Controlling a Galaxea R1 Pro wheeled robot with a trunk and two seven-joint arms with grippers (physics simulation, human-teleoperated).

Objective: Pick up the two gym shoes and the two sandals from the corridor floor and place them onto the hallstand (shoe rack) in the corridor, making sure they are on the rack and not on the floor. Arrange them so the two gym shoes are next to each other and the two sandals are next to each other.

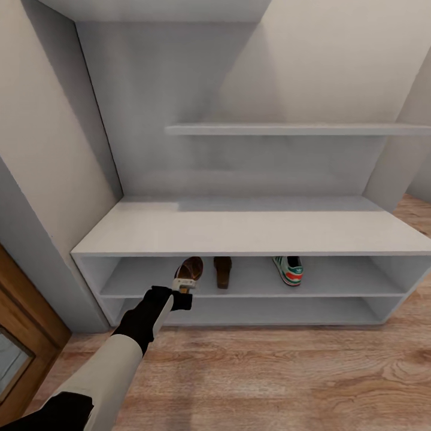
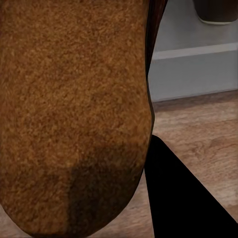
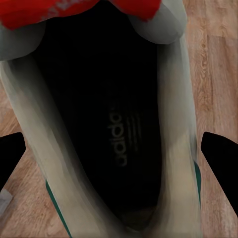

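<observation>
Left arm at the hallstand's upper shelf with a sandal; right gripper holding a gym shoe above the floor.

The left gripper [image 1: 182, 293] is in plain view in front of the sandal [image 1: 189, 272] it carries, its jaws closed on it; in the left wrist view the tan footbed [image 2: 74, 114] blocks nearly everything, with one dark finger [image 2: 178, 198] beside it. The hallstand [image 1: 251, 230] holds, on its upper shelf, a second sandal [image 1: 222, 271] just beside the first and a gym shoe [image 1: 289, 270] well apart to the right, all partly cut off by the top board. The left arm reaches forward, nearly straight. In the right wrist view the right gripper [image 3: 119, 153] is spread wide, fingertips [image 3: 220, 151] either side of the other gym shoe [image 3: 106, 124], held above the corridor floor [image 3: 213, 74].
</observation>
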